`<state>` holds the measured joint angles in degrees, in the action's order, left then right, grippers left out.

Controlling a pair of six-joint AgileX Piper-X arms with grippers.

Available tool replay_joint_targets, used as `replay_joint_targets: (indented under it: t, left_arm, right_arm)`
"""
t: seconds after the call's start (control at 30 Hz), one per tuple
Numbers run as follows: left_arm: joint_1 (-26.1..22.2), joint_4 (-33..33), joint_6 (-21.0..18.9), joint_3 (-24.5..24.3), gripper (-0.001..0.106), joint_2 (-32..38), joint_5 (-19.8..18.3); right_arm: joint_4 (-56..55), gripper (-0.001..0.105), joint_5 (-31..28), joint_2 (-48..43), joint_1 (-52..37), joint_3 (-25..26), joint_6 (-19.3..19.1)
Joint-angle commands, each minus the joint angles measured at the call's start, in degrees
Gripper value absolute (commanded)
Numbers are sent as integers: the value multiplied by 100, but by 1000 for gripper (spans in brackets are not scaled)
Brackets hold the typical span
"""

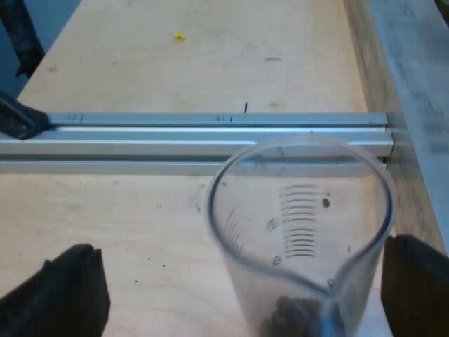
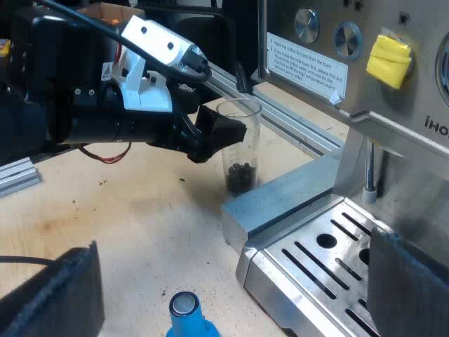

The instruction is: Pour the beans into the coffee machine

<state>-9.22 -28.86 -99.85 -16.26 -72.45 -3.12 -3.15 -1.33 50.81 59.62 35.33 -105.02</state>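
Left gripper point(image 1: 242, 247) fingers point(image 1: 66, 295) spread wide with the glass point(image 1: 302, 239) standing between them, not pinched. One finger is just beside the glass wall, cannot tell if touching; the other is well apart. Glass is upright on the wood table point(image 1: 140, 70), clear, with printed scale lines and its spout lip toward the camera. A small heap of beans point(image 1: 291, 312) sits at its bottom. Beyond the glass a metal rail point(image 1: 175, 133) runs across the table. A tiny yellow speck point(image 1: 179, 35) lies on the wood past the rail.

Right gripper point(image 2: 231, 246) fingers also spread, holding nothing. Blue tamper point(image 2: 186, 309) is upright on the table between them, touching neither.

In the right wrist view the machine point(image 2: 337, 70) shows its front panel with a yellow tag point(image 2: 389, 57). Its slotted drip tray point(image 2: 330, 260) lies below a thin steam wand point(image 2: 369, 165). A metal block point(image 2: 280, 200) lies against the tray. The glass stands on the table just past that block, near the machine's front. The left arm's finger is at the glass's upper wall.
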Motion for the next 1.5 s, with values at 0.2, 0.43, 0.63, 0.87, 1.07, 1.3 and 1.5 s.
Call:
replay_joint_targets:
  t: [0.2, 0.43, 0.63, 0.87, 1.07, 1.3, 1.5]
  left_arm:
    - [8, 27, -15, -29, 80, 4, -132]
    - [8, 13, -15, -29, 80, -25, -239]
    - [8, -725, -15, -29, 80, -612, -566]
    - [8, -1127, -15, -87, 80, -890, -635]
    - [8, -542, -15, -375, 80, -962, -694]
    - [8, -94, -15, -592, 69, -1020, -745]
    - [8, 76, -15, -592, 13, -946, -871]
  right_arm:
    - [88, 78, -18, -5, 8, 20, -14]
    - [88, 78, -18, -5, 8, 20, -14]
    - [126, 78, -18, -5, 8, 20, -14]
    - [124, 78, -18, -5, 8, 20, -14]
    - [124, 78, -18, -5, 8, 20, -14]
    - [124, 78, -18, -5, 8, 20, -14]
    - [124, 78, -18, -5, 8, 20, -14]
